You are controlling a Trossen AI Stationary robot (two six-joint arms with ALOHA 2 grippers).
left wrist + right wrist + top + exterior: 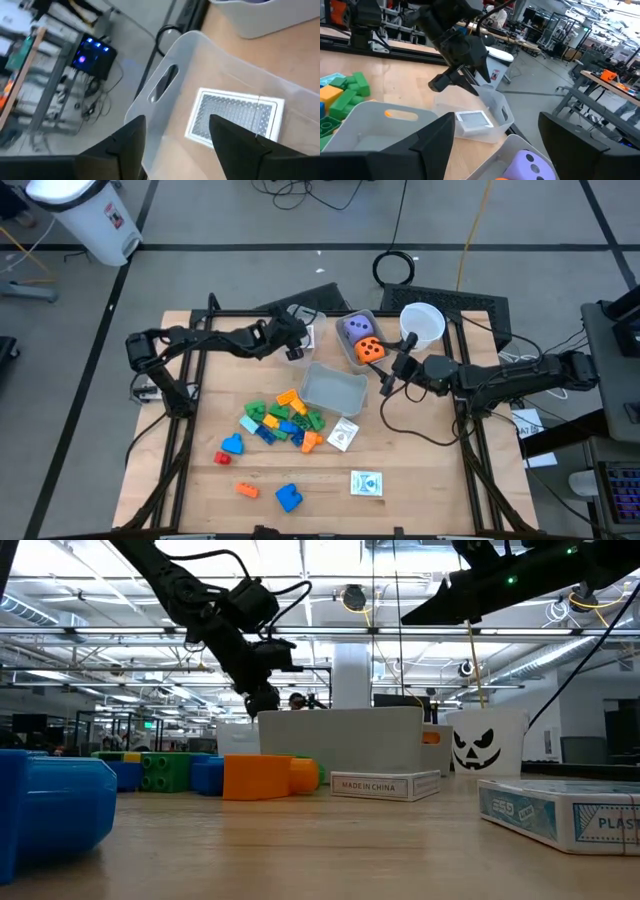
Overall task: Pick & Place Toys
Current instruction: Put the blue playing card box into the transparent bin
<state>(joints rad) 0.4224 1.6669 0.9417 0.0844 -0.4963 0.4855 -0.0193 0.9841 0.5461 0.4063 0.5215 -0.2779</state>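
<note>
L gripper (294, 352) hung over the far clear bin (165, 100) at the table's back edge, fingers (235, 145) spread apart, nothing between them — a white patterned card (235, 117) lay flat on the bin floor just below. R gripper (392, 373) was also open and empty, raised beside the white cup (423, 325) and next to the bin w/ the dice.

Dice: purple die (356, 328) and orange die (371, 350), both dotted, sat together in a grey bin (352, 356). A third bin (333, 389), opaque grey w/ slot handles, stood mid-table.

Blocks (283, 420) — studded plastic, green/blue/orange/yellow — lay heaped just in front of that bin. A card (343, 435) touched the heap's R side. Apart from the heap: blue block (232, 444), small red block (222, 459), orange block (247, 490), blue block (289, 498), another card (367, 483). Table (420, 470) was pale wood, smooth grain.
</note>
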